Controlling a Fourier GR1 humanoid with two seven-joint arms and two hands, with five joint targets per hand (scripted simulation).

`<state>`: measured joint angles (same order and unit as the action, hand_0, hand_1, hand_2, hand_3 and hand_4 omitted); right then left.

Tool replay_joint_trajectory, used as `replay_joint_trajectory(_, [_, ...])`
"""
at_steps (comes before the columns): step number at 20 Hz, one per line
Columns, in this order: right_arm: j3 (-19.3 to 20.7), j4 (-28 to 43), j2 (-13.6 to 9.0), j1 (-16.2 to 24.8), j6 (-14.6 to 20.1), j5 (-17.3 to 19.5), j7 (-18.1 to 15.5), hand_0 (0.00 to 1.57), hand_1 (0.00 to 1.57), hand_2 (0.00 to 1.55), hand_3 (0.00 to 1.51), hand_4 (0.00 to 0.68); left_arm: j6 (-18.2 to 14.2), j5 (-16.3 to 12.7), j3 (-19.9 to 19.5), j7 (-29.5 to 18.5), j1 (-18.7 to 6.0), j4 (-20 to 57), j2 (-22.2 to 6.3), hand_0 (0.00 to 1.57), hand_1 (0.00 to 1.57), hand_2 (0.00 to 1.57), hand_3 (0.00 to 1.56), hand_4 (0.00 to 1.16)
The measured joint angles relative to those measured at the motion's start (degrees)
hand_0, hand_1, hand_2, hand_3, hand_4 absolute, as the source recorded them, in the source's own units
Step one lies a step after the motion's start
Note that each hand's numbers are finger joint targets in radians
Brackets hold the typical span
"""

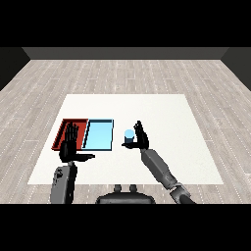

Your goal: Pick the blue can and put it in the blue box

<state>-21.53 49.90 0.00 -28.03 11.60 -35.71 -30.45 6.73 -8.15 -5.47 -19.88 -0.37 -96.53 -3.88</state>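
On the white surface, near its middle and just to the right of the two trays, the blue can is standing upright, and the right hand is sitting right beside it with its black fingers rising along the can's right side and its thumb reaching under the can's left side, so the hand is partly closing around the can; whether the can is resting on the surface or being lifted is hard to tell from this view. The grey right forearm is stretching in from the lower right corner toward the can. To the left of the can, the light blue tray is lying flat with its long side running away from the robot, and the red tray is lying directly against its left edge. The can is sitting outside both trays, just beside the right rim of the light blue tray. The left hand is hovering over the near part of the red tray, with its fingers pointing up and away, straight and spread, its thumb sticking out to the right toward the light blue tray, and nothing in its hold. The grey left forearm is coming up from the lower left corner
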Motion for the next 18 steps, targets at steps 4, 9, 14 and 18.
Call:
replay_joint_trajectory(4, [-2.02,-3.10,0.00,-2.45,0.52,-3.30,-1.21,0.00,0.00,0.00,0.00,0.000,0.29,-0.17,-0.61,-1.02,-0.48,1.47,-0.18,0.00,0.00,0.00,0.00,0.00])
replay_joint_trajectory(9, [-4.33,-8.05,0.00,-5.51,0.00,-6.74,-2.75,0.00,0.00,0.00,0.00,0.000,0.31,-0.72,-0.94,-1.02,-1.93,2.98,-0.06,0.00,0.00,0.00,0.00,0.00])
replay_joint_trajectory(14, [-4.33,-12.32,0.00,-8.80,-1.60,-8.96,-2.76,0.00,0.00,0.00,0.00,0.000,-0.30,0.07,-0.20,-0.53,-1.28,1.63,0.31,0.00,0.00,0.00,0.00,0.00])
replay_joint_trajectory(18, [-6.45,-13.40,-0.01,-9.92,0.46,-10.94,-2.79,1.09,1.09,1.30,1.25,0.414,-0.01,-0.48,-0.98,-0.63,-2.56,3.27,-0.13,0.00,0.00,0.00,0.00,0.00])
